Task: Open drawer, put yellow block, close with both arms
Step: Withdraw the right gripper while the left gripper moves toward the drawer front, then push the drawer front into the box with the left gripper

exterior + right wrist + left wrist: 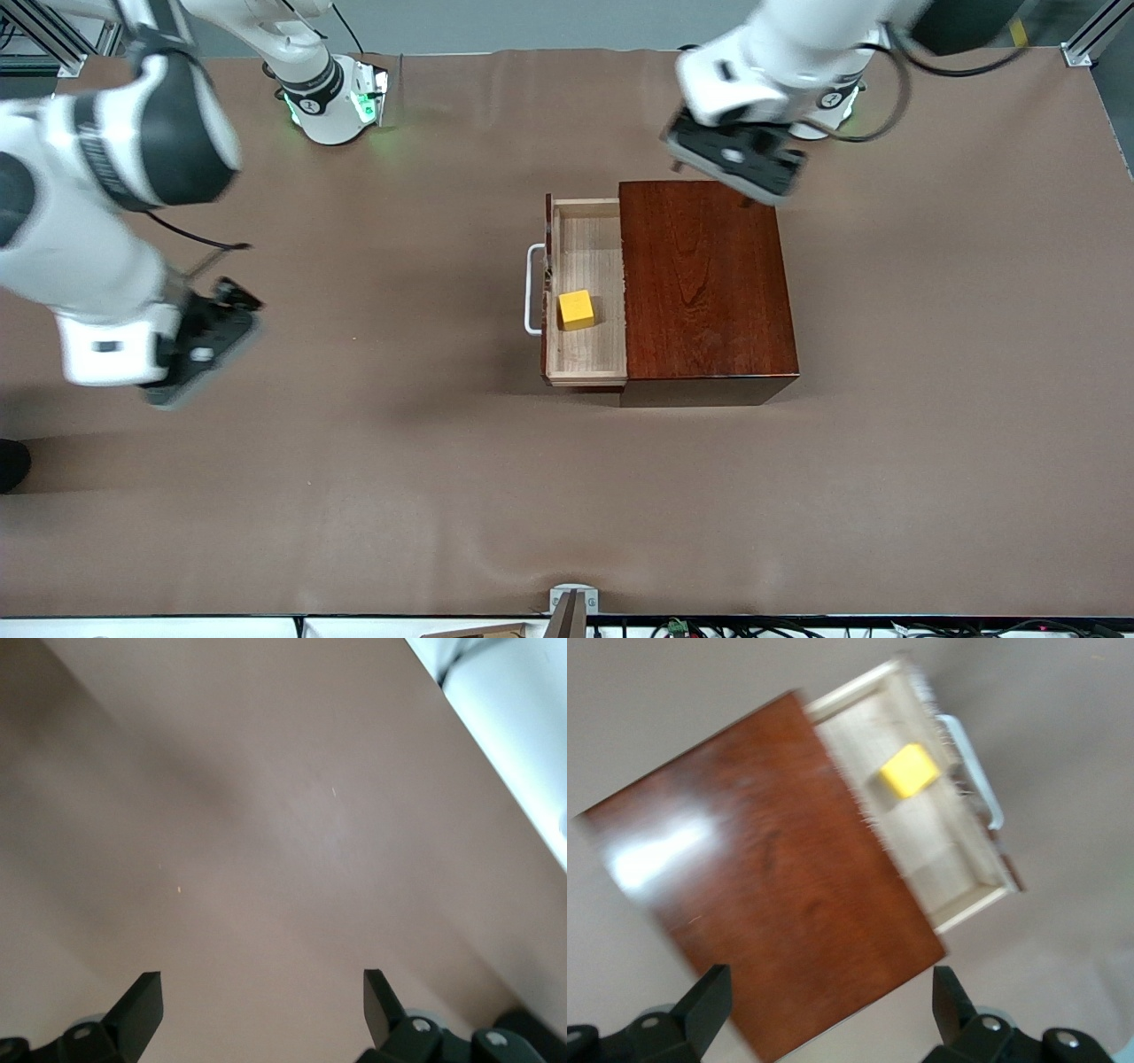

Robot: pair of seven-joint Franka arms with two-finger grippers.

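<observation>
Sitting in the pulled-out drawer (586, 297), the yellow block (576, 310) is already stowed, so closing is what remains. The drawer slides along the bench (567, 496) and its white handle (532, 290) faces the right arm's end, so a push there would shut it. The right gripper (208, 341), fingers spread and empty, hovers over bare bench well apart from that handle. The left gripper (735, 159), fingers also wide and empty, hangs over the wooden box (704, 283), still moving and not yet placed to brace it.
</observation>
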